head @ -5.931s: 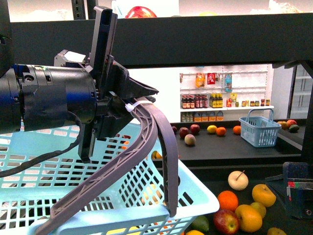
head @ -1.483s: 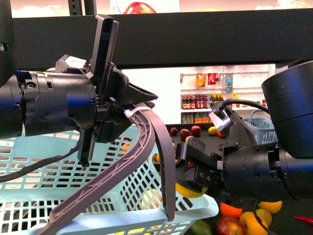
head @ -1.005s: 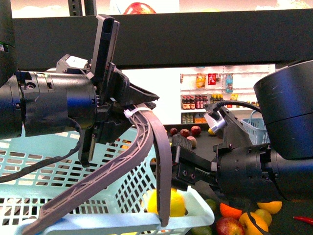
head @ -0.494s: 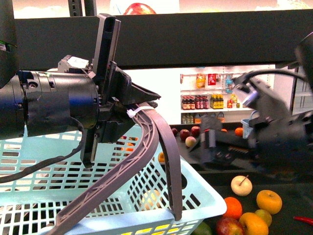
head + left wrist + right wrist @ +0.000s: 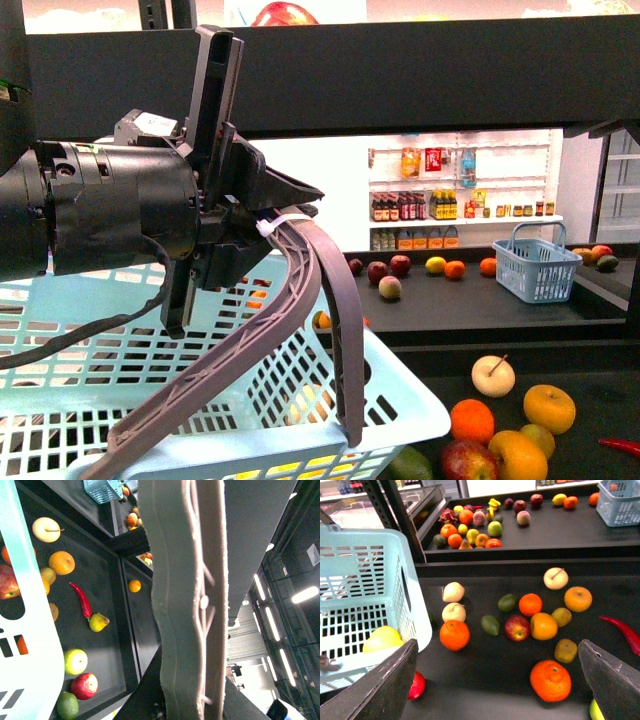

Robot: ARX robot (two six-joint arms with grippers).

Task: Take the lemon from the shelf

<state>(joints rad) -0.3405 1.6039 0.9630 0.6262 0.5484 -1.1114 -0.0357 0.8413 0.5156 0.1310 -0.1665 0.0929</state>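
My left gripper [image 5: 290, 215] is shut on the grey basket handle [image 5: 300, 300] and holds the light blue basket [image 5: 250, 420] up in front of the black shelf [image 5: 420, 75]. The handle fills the left wrist view [image 5: 185, 605], between my dark fingers [image 5: 145, 700]. The yellow lemon [image 5: 382, 639] lies inside the basket [image 5: 365, 570], seen through its slotted wall; it shows faintly in the front view [image 5: 305, 400]. My right gripper [image 5: 497, 690] is open and empty, above the shelf's dark tray [image 5: 485, 680], to the right of the basket. It is out of the front view.
Loose fruit lies on the tray: oranges [image 5: 454, 634], an apple [image 5: 517, 628], a lime [image 5: 490, 624], a red chili [image 5: 622, 630]. A higher tray [image 5: 530, 535] behind carries more fruit and a small blue basket [image 5: 538, 262]. White shelves of bottles [image 5: 450, 200] stand far back.
My right arm has drawn back to the right and left the front view. The lemon it held over the basket rim now lies in the basket. The left gripper has barely moved.
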